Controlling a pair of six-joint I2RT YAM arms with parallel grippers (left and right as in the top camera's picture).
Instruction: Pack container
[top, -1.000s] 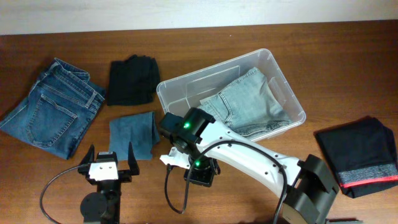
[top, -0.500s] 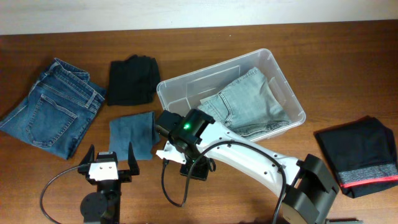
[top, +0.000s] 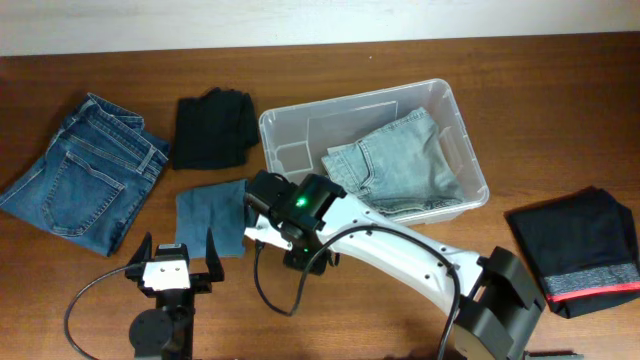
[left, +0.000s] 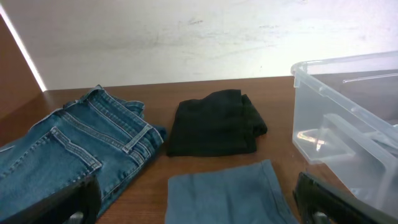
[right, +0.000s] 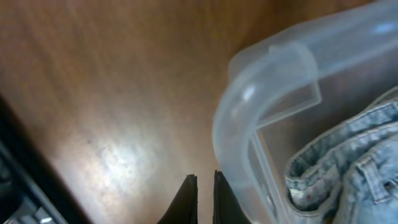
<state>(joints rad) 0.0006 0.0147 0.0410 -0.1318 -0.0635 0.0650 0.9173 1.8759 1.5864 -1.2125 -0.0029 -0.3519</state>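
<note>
The clear plastic container (top: 345, 104) stands at mid-table with folded light-blue jeans (top: 400, 165) inside. My right gripper (top: 262, 192) is by its front-left corner. In the right wrist view the fingers (right: 202, 183) are pressed almost together with nothing between them, just left of the container's rounded corner (right: 249, 124). My left gripper (top: 176, 248) is open and empty near the front edge, facing a folded blue cloth (left: 224, 193). The container's corner also shows in the left wrist view (left: 348, 93).
Dark blue jeans (top: 80, 170) lie at the far left. A black garment (top: 212, 128) lies left of the container, with the folded blue cloth (top: 212, 215) below it. A black garment with a red stripe (top: 585, 250) lies at the right.
The container has slid and turned away toward the back right. My right gripper has moved left and back along its front-left corner. The left arm has not moved.
</note>
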